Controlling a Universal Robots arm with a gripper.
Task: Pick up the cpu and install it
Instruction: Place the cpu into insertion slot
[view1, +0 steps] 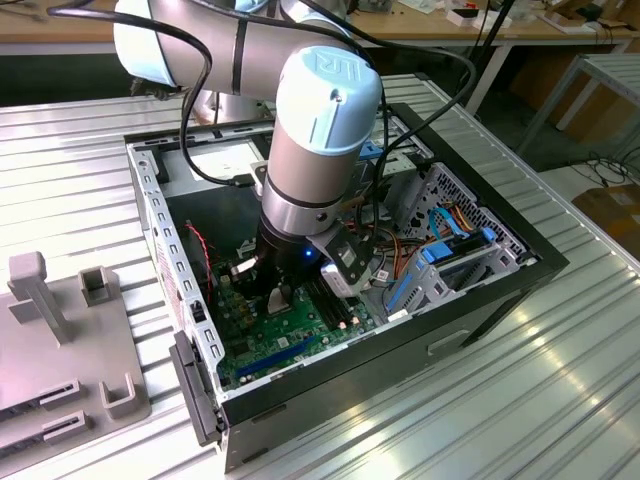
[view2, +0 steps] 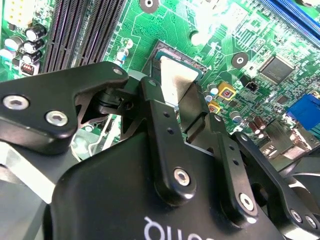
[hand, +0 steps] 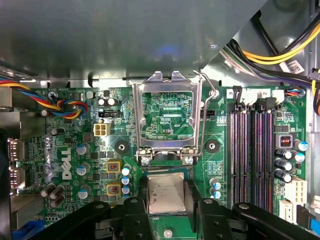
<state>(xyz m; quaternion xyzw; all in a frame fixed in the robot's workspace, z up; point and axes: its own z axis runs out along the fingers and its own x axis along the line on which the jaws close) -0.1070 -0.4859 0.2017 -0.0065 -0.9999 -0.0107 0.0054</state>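
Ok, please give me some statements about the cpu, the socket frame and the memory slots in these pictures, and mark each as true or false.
1. The socket frame stands hinged open on the motherboard. True.
2. The cpu lies on the table outside the case. False: it sits between the fingers of the gripper, at the socket just below the open frame.
3. The long black memory slots hold memory sticks. False: they are empty.
4. The arm reaches down into the open computer case. True.
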